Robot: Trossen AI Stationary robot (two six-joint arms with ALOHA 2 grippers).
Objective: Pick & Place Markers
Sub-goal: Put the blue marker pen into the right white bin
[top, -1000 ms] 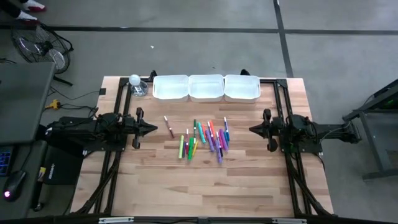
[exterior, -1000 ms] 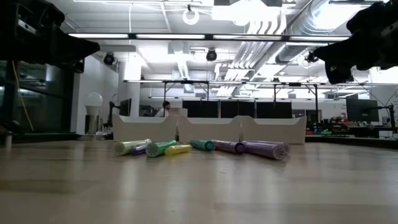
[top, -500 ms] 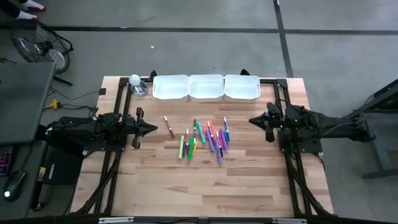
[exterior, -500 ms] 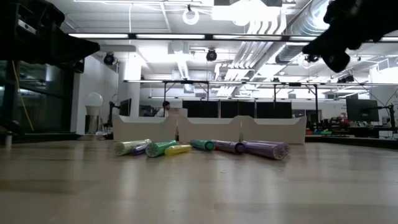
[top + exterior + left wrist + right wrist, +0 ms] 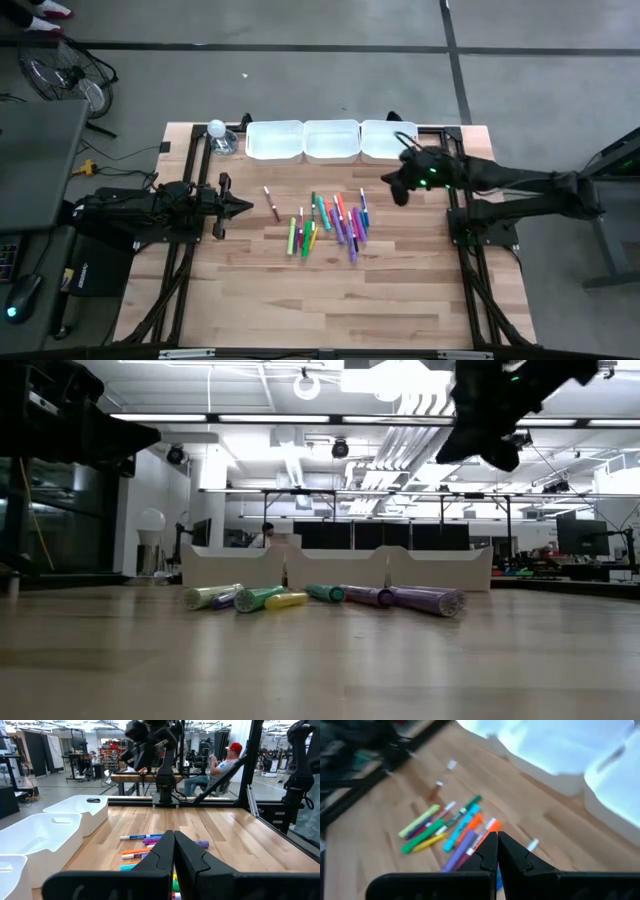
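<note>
The markers (image 5: 328,222) all lie loose mid-bench, none yet in the three white trays (image 5: 331,140), while the clenched, empty right gripper (image 5: 393,190) hovers near them and the clenched left gripper (image 5: 244,207) waits beside.

Right claw (image 5: 393,187) hangs raised above the table, closed; left claw (image 5: 246,207) rests closed at its side.

overhead camera looks straight down on the worktop (image 5: 330,290); low camera sits level at its surface; both wrist cameras share the markers (image 5: 328,223).
</note>
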